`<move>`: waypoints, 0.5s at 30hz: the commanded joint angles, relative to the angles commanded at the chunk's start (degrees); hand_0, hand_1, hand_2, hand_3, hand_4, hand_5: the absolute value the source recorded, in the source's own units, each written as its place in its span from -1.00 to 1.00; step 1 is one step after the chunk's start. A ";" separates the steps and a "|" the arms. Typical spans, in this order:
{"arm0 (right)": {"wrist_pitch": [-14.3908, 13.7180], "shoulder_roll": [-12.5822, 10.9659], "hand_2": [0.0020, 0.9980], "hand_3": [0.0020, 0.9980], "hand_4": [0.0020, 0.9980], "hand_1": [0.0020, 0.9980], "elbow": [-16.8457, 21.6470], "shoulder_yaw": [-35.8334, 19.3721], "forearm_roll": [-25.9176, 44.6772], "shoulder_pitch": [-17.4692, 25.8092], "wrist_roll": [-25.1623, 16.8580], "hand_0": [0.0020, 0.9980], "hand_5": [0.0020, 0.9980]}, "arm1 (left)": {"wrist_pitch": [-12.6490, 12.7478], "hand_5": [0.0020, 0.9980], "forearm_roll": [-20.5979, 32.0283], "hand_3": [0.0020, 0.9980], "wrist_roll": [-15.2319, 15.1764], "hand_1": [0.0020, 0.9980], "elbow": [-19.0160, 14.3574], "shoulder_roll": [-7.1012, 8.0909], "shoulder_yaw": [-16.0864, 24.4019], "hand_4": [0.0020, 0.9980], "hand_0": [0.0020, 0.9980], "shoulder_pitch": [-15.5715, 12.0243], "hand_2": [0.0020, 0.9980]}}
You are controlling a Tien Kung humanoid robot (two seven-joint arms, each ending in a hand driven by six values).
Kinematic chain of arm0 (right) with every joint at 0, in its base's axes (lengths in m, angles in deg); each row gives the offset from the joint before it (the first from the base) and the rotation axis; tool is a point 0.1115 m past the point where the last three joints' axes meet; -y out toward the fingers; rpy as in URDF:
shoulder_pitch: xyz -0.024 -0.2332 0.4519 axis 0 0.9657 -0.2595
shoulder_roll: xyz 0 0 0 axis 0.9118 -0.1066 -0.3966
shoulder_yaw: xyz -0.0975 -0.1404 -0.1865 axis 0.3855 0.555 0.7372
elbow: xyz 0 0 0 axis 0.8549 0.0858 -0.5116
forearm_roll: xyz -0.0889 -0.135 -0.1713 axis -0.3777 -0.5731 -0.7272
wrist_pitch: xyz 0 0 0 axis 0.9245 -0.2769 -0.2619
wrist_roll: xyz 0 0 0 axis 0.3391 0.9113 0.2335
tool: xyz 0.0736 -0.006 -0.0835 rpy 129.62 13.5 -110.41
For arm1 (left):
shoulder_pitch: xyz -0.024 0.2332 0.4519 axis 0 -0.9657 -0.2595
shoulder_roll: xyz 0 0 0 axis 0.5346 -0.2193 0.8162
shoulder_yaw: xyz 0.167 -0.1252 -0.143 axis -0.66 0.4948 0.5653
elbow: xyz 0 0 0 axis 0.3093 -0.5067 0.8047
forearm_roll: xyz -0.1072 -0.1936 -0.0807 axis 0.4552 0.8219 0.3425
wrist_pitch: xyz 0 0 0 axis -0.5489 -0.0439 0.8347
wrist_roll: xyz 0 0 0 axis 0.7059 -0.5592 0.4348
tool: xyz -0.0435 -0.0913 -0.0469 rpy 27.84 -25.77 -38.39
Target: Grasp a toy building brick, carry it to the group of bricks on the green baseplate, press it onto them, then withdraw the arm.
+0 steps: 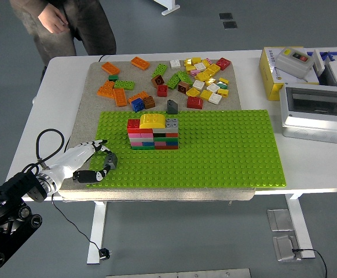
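The left hand (pixel 90 163) lies low over the near left corner of the green baseplate (pixel 226 156), its fingers (pixel 106 164) loosely curled and relaxed with nothing held between them, as far as this high view lets me judge. The black arm behind it runs off toward the table's (pixel 35 133) near left corner.

The stacked group of bricks (pixel 153 133) stands toward the baseplate's far left part, topped by a yellow curved brick (pixel 151 120), with red and grey pieces beside it. It is well apart from the hand.

The loose bricks (pixel 200 78) lie scattered on the grey mat (pixel 93 87) along the table's far side, beyond the baseplate; orange ones (pixel 113 87) sit near the mat's far left corner.

A person (pixel 64 23) stands past the table's far left corner, one hand hanging by their side.

Grey and yellow boxes (pixel 313 98) occupy the table's right edge.
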 joint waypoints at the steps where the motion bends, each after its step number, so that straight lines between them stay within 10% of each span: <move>1: -0.01 0.00 0.48 0.45 0.08 0.40 0.00 -0.08 -0.08 0.00 0.02 0.52 0.73 | 0.03 -0.52 0.05 0.28 -0.03 1.00 -0.01 -0.02 -0.01 0.06 1.00 -0.01 1.00; 15: -0.12 -0.06 0.48 0.45 0.08 0.40 0.00 -0.54 -0.42 -0.07 0.10 0.52 0.73 | 0.69 -0.56 2.99 0.16 -1.06 1.00 -0.29 -0.04 -0.52 0.02 1.00 -0.56 1.00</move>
